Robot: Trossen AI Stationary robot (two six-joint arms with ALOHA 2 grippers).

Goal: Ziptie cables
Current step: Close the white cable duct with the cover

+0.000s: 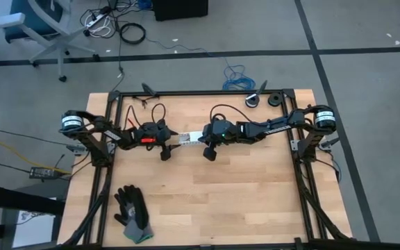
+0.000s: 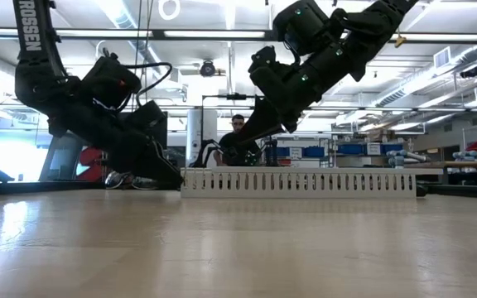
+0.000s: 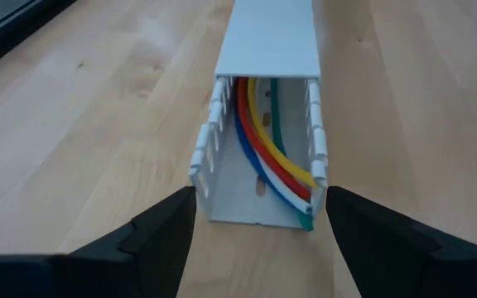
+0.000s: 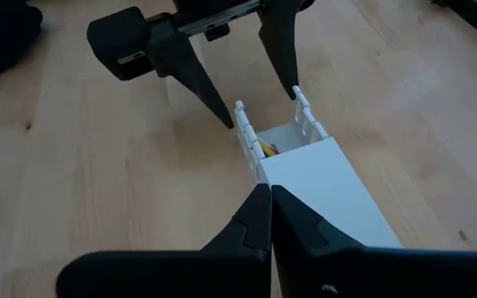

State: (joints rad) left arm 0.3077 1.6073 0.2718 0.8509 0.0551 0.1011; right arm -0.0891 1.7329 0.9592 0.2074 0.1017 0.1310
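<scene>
The coloured flexible cables (image 3: 267, 145) are laid inside the white slotted plastic duct (image 3: 263, 124), straddled by the spread left hand (image 3: 259, 240); the right hand (image 4: 269, 207) is closed above its lid.

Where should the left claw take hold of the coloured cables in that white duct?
Grip the cables at the white duct's open end, coming in lengthwise; farther in, the lid covers them and slotted walls flank both sides.

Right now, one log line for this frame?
left hand: open, straddling duct end | right hand: shut, above duct lid | cables: inside duct | ziptie: not seen
</scene>
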